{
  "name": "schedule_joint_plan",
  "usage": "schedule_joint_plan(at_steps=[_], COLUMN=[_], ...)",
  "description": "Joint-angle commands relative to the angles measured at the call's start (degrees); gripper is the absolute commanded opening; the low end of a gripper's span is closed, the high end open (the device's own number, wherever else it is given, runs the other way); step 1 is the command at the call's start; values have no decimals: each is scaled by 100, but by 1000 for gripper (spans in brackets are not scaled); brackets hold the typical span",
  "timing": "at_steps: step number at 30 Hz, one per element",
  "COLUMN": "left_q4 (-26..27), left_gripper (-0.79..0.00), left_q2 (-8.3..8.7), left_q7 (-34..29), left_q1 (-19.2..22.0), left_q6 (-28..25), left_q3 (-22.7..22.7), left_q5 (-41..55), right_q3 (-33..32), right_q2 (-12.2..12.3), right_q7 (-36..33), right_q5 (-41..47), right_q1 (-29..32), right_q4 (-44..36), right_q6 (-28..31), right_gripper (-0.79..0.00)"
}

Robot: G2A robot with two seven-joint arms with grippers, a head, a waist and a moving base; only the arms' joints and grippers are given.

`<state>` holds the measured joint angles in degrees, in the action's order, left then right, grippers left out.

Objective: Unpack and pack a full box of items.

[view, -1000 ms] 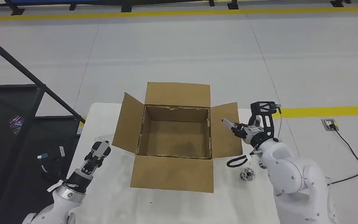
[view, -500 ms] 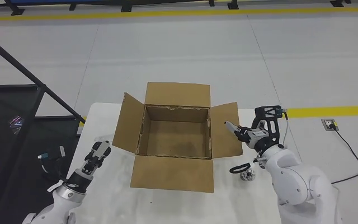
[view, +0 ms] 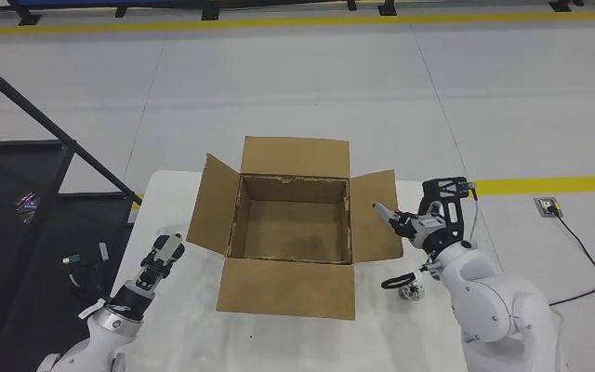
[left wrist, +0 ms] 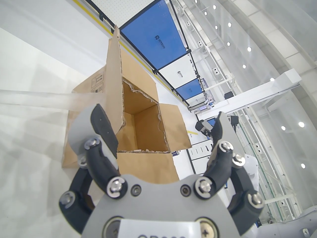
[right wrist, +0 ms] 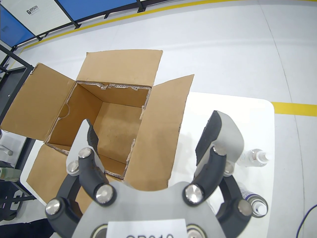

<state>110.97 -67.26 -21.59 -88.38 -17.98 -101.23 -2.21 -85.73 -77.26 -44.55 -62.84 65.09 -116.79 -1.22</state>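
An open cardboard box [view: 290,223] stands in the middle of the white table [view: 186,325], all its flaps folded outward and its inside bare. My left gripper [view: 167,249] is open to the left of the box, close to the left flap; its wrist view looks over the box [left wrist: 138,125] between open fingers [left wrist: 104,125]. Beside the right flap, my right gripper [view: 398,221] is also open and holds nothing. In the right wrist view it [right wrist: 151,134] hovers over the right flap of the box [right wrist: 104,115].
A clear bottle [right wrist: 253,158] stands on the table right of the box. A second small bottle [right wrist: 257,203] stands nearer my right arm, also seen as the bottle [view: 410,291] from above. A dark frame [view: 37,186] stands left of the table.
My right gripper has drawn slightly to the right and back, away from the box's right flap. The left arm has not moved.
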Motion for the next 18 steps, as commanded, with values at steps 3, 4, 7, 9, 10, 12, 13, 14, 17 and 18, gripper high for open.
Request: schedule_joint_plan(at_steps=[3, 4, 7, 9, 10, 12, 13, 14, 17, 18], left_q4=[-63, -84, -176, -248, -281, -340, -369, -391, -398, -398], left_gripper=[0, 0, 0, 0, 0, 0, 0, 0, 0, 0], left_q2=[18, 23, 41, 49, 53, 61, 64, 67, 68, 68], left_q7=[-131, -171, -294, -333, -359, -402, -417, -426, -427, -427], left_q1=[8, 10, 33, 56, 70, 103, 115, 126, 129, 129], left_q6=[-47, -66, -114, -92, -78, -61, -57, -60, -62, -62], left_q3=[-120, -151, -237, -283, -301, -329, -336, -342, -343, -343], left_q5=[149, 182, 266, 333, 367, 435, 453, 465, 469, 469], right_q3=[-107, -159, -328, -455, -504, -572, -595, -610, -613, -621], right_q2=[69, 91, 153, 192, 209, 242, 258, 268, 280, 288], right_q7=[-119, -154, -223, -309, -335, -413, -424, -394, -291, -259], right_q5=[-356, -467, -673, -779, -826, -963, -1083, -1180, -1327, -1384], right_q1=[341, 479, 986, 1330, 1486, 1779, 1904, 2029, 2348, 2427], right_q4=[-435, -590, -1007, -1197, -1260, -1299, -1293, -1242, -1005, -941], right_q6=[493, 637, 1139, 1448, 1575, 1841, 1942, 1971, 1882, 1904], right_gripper=[0, 0, 0, 0, 0, 0, 0, 0, 0, 0])
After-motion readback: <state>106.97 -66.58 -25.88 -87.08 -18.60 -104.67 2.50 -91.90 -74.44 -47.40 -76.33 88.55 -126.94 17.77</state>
